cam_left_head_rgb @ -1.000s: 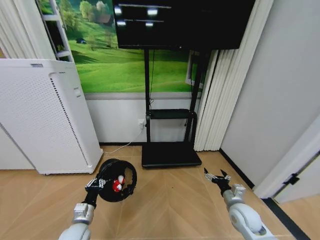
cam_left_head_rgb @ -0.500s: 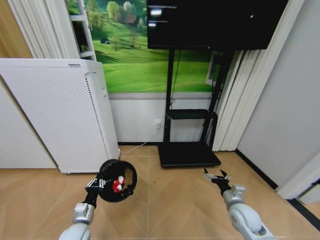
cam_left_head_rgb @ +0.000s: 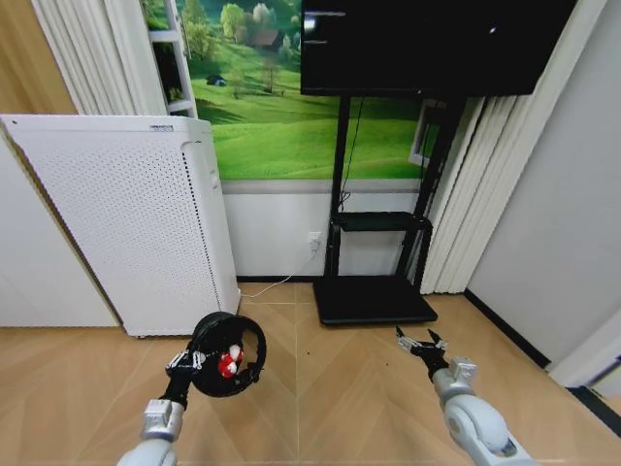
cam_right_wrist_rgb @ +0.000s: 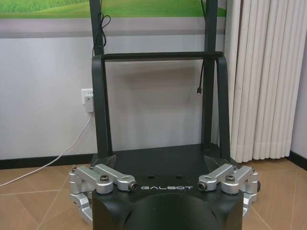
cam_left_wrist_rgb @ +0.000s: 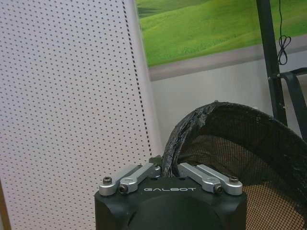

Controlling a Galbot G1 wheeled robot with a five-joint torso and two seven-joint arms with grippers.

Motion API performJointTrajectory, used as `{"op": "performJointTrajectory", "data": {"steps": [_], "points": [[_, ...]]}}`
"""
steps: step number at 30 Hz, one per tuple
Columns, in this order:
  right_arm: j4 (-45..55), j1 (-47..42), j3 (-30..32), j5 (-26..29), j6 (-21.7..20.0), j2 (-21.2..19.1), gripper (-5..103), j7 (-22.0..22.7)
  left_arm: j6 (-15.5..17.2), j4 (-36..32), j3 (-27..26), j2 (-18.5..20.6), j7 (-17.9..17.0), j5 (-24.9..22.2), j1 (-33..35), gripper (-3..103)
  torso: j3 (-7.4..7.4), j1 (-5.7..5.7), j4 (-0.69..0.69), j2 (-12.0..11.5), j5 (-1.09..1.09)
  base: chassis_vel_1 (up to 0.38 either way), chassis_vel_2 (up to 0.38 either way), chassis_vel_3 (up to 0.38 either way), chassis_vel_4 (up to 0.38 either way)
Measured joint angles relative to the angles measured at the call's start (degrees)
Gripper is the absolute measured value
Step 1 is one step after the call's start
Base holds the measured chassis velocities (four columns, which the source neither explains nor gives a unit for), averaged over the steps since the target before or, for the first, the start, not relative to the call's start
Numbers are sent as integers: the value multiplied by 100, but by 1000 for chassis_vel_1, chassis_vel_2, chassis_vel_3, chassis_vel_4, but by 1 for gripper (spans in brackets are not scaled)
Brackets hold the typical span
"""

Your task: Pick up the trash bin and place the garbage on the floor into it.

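Head view: the left gripper (cam_left_head_rgb: 186, 361) pinches the rim of the black mesh trash bin (cam_left_head_rgb: 228, 353) and carries it clear of the parquet floor (cam_left_head_rgb: 330, 388), in front of the white perforated appliance (cam_left_head_rgb: 126, 223). The bin hangs tipped on its side, its mouth turned toward the robot and its long axis running roughly away from it toward the wall, likely because it pivots from a single grip on the rim. Red-and-white garbage (cam_left_head_rgb: 230, 361) lies inside against the lower wall. The right gripper (cam_left_head_rgb: 419, 343) is held out empty over the floor, near the front right corner of the black TV stand (cam_left_head_rgb: 374, 296).

Left wrist view: the fingers (cam_left_wrist_rgb: 144, 173) are pressed together on the bin's crumpled rim (cam_left_wrist_rgb: 192, 125), with the mesh basket extending beyond.

Right wrist view: the right gripper's fingers (cam_right_wrist_rgb: 103, 179) are spread wide, nothing between them, facing the stand's base.
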Motion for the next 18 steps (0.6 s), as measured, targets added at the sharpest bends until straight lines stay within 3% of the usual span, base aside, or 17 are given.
{"op": "performJointTrajectory", "data": {"steps": [14,18], "points": [[0,-1,-1,0,0,1,100,0,27,-46,-49,32,-71,-52,141,5,-1,-1,-2,1,2,211,-193,-205,190],[1,-1,-1,0,0,1,100,0,163,-20,-188,23,-168,-450,290,5,-3,-4,-4,1,2,122,-142,-137,118]]}}
